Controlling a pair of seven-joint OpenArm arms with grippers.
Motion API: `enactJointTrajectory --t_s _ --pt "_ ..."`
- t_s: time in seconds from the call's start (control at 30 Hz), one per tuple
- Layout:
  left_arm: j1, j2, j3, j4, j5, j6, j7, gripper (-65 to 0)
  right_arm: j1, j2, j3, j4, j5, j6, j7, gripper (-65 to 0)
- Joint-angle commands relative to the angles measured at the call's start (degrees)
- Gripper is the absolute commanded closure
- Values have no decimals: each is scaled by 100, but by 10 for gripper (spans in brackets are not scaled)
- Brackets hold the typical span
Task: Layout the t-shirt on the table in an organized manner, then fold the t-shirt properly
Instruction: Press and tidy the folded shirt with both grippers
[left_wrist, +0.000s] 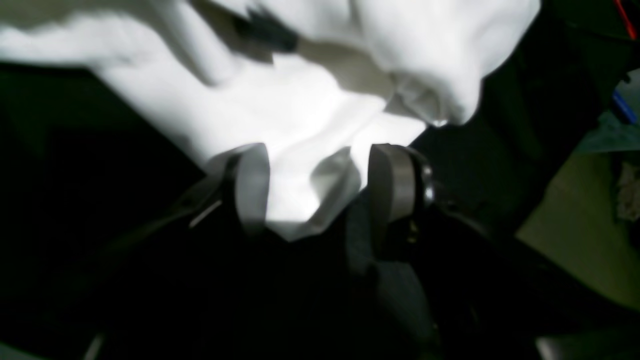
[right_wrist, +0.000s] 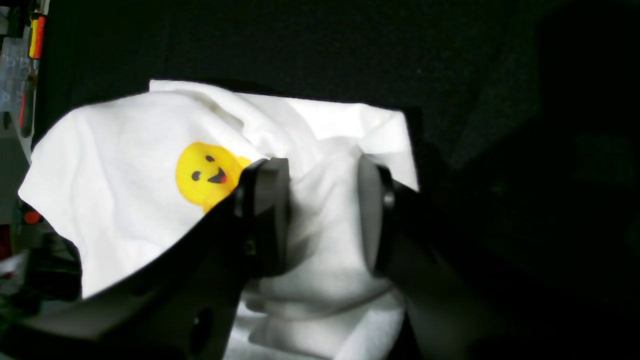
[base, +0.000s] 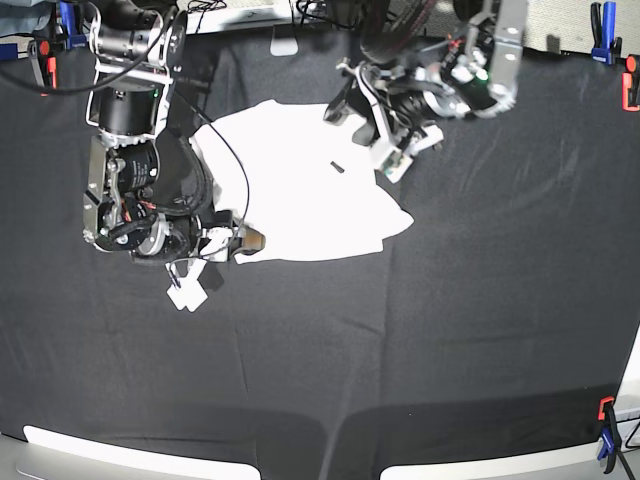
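1. T-shirt (base: 300, 190): a white garment lying rumpled on the far half of the table (base: 450, 330), between the two arms, nearer the left side of the base view. Mostly its plain white side faces up there, with a small dark mark near its middle.

2. At the left of the base view, the right gripper (base: 225, 240) sits at the shirt's near-left corner. A small white part of the gripper pokes out below the arm, over the black covering.

3. In the right wrist view the right gripper (right_wrist: 322, 215) has its two dark pads parted, with a bunched ridge of white cloth lying between them. The pads do not visibly press the cloth, so whether it is gripped cannot be told.

4. Just left of that pad, a yellow smiley face (right_wrist: 207, 175) with black eyes and a red tongue shows on the fabric (right_wrist: 125, 150), partly hidden by the finger.

5. At the right of the base view, the left gripper (base: 400, 155) is at the shirt's far-right edge.

6. In the left wrist view the left gripper (left_wrist: 315, 192) stands part open. A folded corner of the white cloth (left_wrist: 280, 115) lies between the pads, loose and creased; the picture is blurred.

7. Orange-and-blue clamps (base: 607, 20) hold the black cloth at the table's edges.
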Motion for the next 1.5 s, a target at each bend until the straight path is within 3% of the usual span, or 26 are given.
enactJointTrajectory --t_s 0.0,0.07,0.17,0.27,0.37,0.43,0.6,0.73,1.0,1.17,1.47 --pt "-79 17 7 -142 129 160 -46 -294 146 74 7 107 -20 49 -39 -224" --pt "-212 15 7 -575 146 409 -83 -294 203 72 7 107 -26 49 -42 -224" --pt "-463 46 7 -911 179 463 -79 -294 267 72 2 107 -94 49 -57 -224" --pt "-721 35 4 -1012 695 470 -57 -294 225 79 4 107 -116 49 -63 -224" --pt "-960 -44 4 -1025 1327 699 -57 -294 175 153 2 122 -79 49 -63 -224" --pt "-1147 -170 4 -1025 1412 730 -59 -294 133 234 4 164 -70 49 -66 -224" --pt "-1606 -442 4 -1025 1408 741 -83 -294 -118 358 2 542 -68 49 -72 -223" --pt "-1947 -435 7 -1102 1355 741 -116 -294 -671 339 2 1113 -22 49 -72 -223" --pt "-2579 -431 7 -2424 673 741 -127 -294 -2201 339 2 2524 494 49 -70 -223" --pt "-2787 -422 11 -2726 170 723 -127 -294 -2861 339 2 3182 1161 49 -70 -223" --pt "-3073 227 11 -2721 321 435 -81 -294 -3084 326 -393 3366 1453 49 -70 -223"
